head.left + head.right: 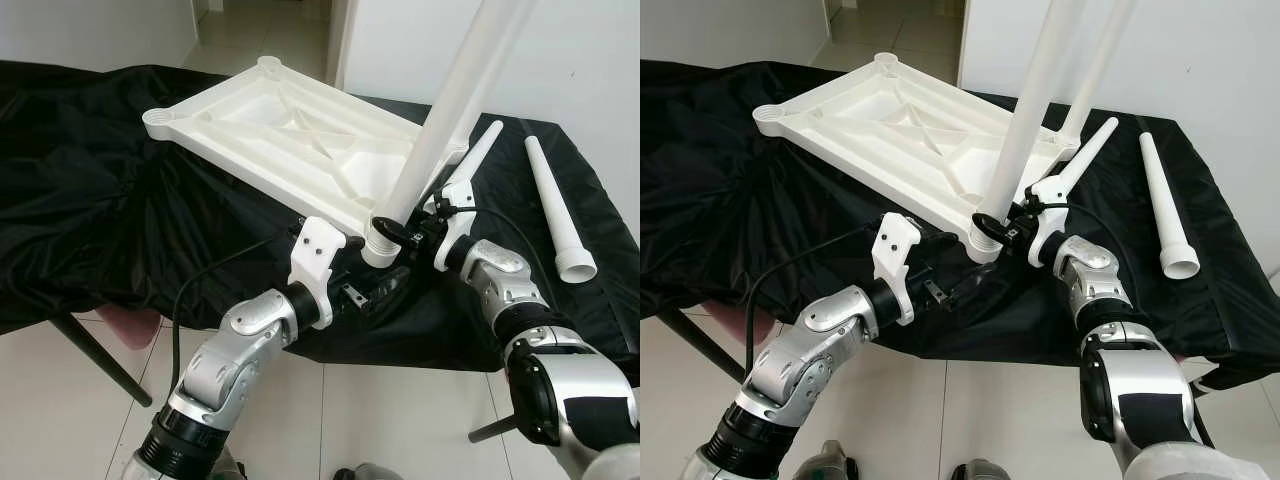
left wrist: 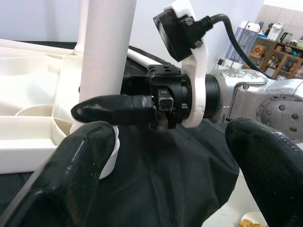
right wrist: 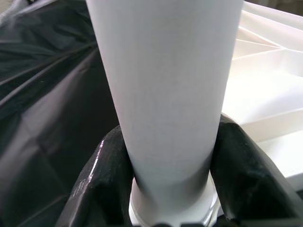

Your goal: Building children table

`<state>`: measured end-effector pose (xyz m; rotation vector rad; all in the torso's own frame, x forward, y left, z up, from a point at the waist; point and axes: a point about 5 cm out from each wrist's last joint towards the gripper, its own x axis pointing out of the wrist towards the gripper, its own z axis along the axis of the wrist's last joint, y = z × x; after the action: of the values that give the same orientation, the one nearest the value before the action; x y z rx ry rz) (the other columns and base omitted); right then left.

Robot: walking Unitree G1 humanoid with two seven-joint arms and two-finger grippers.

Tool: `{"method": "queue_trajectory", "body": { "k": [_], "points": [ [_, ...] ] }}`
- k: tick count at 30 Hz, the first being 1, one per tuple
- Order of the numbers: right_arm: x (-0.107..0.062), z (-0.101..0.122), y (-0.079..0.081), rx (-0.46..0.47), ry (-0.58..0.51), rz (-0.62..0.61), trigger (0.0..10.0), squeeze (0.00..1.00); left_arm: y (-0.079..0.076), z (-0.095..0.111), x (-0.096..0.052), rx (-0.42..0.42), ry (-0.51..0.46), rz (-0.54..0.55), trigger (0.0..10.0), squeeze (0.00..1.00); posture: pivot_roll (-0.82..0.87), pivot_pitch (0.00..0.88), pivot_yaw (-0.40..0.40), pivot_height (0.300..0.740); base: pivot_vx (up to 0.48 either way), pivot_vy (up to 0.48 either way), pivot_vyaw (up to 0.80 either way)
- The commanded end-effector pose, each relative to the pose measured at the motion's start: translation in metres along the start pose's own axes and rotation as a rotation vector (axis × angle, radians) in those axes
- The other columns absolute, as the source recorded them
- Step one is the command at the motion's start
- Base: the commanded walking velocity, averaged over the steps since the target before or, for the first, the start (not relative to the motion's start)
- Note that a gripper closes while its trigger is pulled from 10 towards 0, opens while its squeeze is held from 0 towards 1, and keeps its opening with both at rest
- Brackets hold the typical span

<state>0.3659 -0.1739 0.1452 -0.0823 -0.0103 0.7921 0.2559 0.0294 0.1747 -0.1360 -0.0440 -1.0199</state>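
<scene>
The white tabletop (image 1: 260, 115) lies upside down on a black cloth (image 1: 90, 200). A white leg (image 1: 440, 110) stands upright in the near corner socket (image 1: 378, 248). My right gripper (image 1: 392, 230) is shut on that leg just above the socket, with a black finger (image 3: 106, 175) on each side of the leg (image 3: 165, 80). My left gripper (image 1: 385, 290) is low in front of the same corner, over the cloth, open with nothing between its fingers (image 2: 75, 175). A second upright leg (image 1: 1095, 60) stands at the far right corner.
Two loose white legs lie on the cloth at the right, one (image 1: 556, 205) near the edge and one (image 1: 478, 155) beside my right wrist. Below the near edge are pale floor tiles (image 1: 400, 420) and a dark furniture leg (image 1: 95, 355).
</scene>
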Motion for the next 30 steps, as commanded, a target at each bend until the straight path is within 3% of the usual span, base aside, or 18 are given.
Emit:
{"method": "queue_trajectory", "body": {
  "k": [1, 7, 13, 24, 30],
  "points": [
    [0.0, -0.013, 0.015, 0.043, 0.007, 0.107, 0.0, 0.0, -0.004, 0.001, 0.0, -0.008, -0.001, -0.044, 10.0, 0.0, 0.09, 0.025, -0.043, 0.74, 0.0, 0.0, 0.0],
    [-0.001, -0.014, 0.026, 0.034, -0.021, 0.209, 0.0, 0.0, -0.003, 0.001, 0.001, -0.011, -0.002, -0.042, 10.0, 0.0, 0.08, 0.028, -0.044, 0.74, 0.0, 0.0, 0.0],
    [-0.003, -0.014, 0.028, 0.035, -0.029, 0.234, 0.0, 0.0, -0.003, 0.001, 0.001, -0.012, -0.004, -0.042, 10.0, 0.0, 0.08, 0.027, -0.043, 0.74, 0.0, 0.0, 0.0],
    [-0.022, -0.009, 0.018, 0.023, -0.057, 0.19, 0.0, 0.0, -0.003, 0.001, 0.001, -0.013, -0.004, -0.046, 10.0, 0.0, 0.07, 0.03, -0.039, 0.74, 0.0, 0.0, 0.0],
    [-0.038, -0.006, 0.004, 0.024, -0.061, 0.119, 0.0, 0.0, -0.005, 0.001, 0.002, -0.016, -0.004, -0.052, 10.0, 0.0, 0.06, 0.032, -0.034, 0.74, 0.0, 0.0, 0.0]
  ]
}}
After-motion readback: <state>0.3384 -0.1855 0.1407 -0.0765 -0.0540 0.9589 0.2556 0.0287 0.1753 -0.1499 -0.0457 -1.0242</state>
